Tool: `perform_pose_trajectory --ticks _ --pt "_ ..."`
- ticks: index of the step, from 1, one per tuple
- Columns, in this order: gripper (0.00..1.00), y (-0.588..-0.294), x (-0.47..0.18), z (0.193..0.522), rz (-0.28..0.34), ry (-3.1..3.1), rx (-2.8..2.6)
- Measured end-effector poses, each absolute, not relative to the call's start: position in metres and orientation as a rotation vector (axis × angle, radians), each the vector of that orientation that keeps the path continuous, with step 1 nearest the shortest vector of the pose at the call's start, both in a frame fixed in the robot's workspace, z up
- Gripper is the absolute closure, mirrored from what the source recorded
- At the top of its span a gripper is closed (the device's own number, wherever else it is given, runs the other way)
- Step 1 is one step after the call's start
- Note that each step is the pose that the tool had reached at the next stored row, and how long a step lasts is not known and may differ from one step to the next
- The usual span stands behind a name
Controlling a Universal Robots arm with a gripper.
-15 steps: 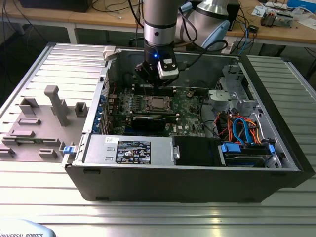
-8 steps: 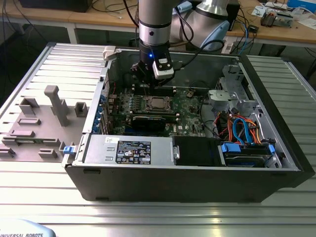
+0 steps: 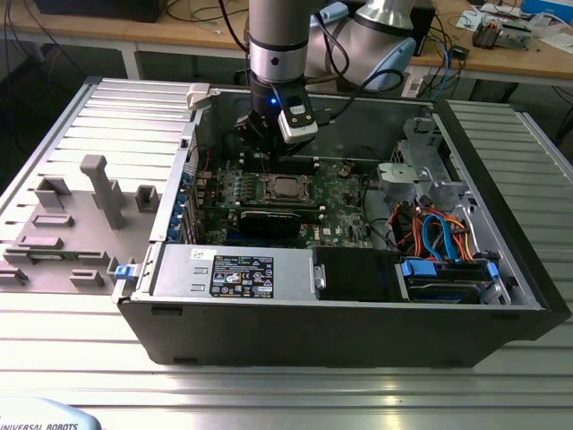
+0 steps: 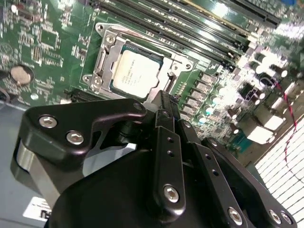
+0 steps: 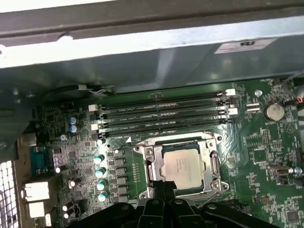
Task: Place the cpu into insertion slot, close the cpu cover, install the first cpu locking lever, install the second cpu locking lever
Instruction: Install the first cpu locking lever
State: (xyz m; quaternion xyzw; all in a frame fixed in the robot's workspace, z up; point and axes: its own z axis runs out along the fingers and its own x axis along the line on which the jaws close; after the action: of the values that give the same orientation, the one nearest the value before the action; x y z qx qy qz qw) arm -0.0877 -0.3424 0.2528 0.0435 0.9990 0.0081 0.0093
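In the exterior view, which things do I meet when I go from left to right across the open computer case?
Grey plastic fixtures → blue latch → cpu in the insertion slot → blue and orange cables.

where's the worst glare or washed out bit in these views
In the second wrist view, glare blows out the bright silver square cpu on the green motherboard; in the first wrist view the grey metal case wall is washed out; the exterior view has bright glare on the slatted metal table.

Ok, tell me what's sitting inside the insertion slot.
The cpu lies in the insertion slot, framed by the cpu cover. The socket's contacts beneath are hidden, and the gripper hides the near edge.
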Motion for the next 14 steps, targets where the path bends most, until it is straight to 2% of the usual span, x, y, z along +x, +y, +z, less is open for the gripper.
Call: perform_pose_trajectory --ticks 14 --pt "0.89 -0.342 -0.12 0.252 0.036 3.122 0.077"
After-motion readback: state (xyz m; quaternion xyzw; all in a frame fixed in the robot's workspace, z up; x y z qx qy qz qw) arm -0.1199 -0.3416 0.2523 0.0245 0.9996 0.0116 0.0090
